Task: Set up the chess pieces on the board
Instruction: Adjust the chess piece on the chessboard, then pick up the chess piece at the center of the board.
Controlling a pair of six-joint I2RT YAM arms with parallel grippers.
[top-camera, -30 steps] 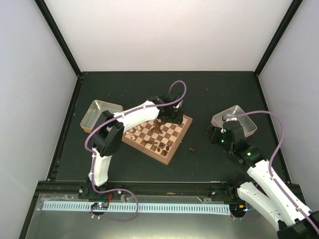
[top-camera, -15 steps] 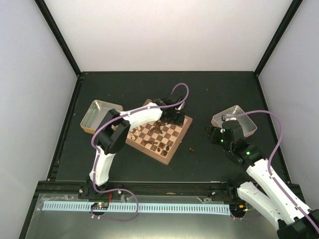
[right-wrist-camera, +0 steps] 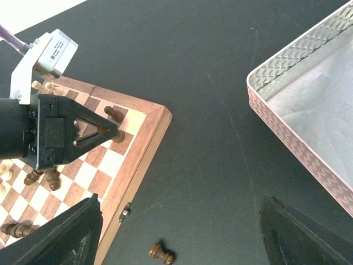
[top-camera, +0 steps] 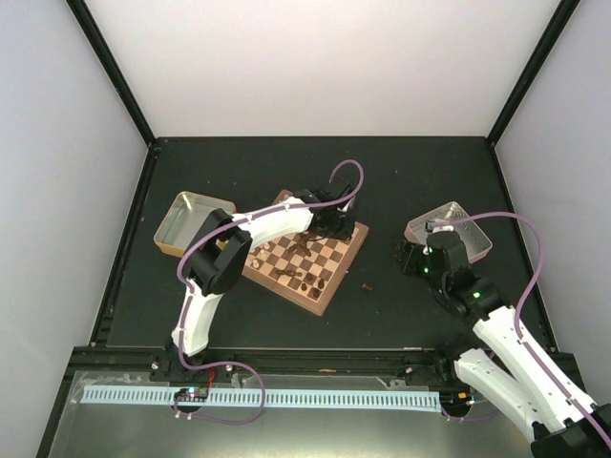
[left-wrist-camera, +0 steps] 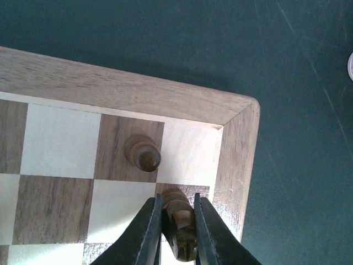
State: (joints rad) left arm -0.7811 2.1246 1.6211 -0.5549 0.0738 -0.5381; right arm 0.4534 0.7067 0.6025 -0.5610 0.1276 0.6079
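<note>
Dark brown turned-wood chessman (left-wrist-camera: 179,223) is pinched between the narrow-set black fingers of the left gripper (left-wrist-camera: 177,200), over a dark square beside the rim of the small checkered wooden chessboard (left-wrist-camera: 138,91), one row in from its corner. A second dark chessman (left-wrist-camera: 144,155) stands upright at eleven o'clock from it. Such a piece looks light, stiff and smooth, likely to tip on its small base, so a hold low on the body probably suits it best. The right gripper (right-wrist-camera: 181,201) is spread wide and empty above the dark table, a stray dark chessman (right-wrist-camera: 161,253) lying at six o'clock in its view and a shallow metal tray (right-wrist-camera: 287,61) at two o'clock.
</note>
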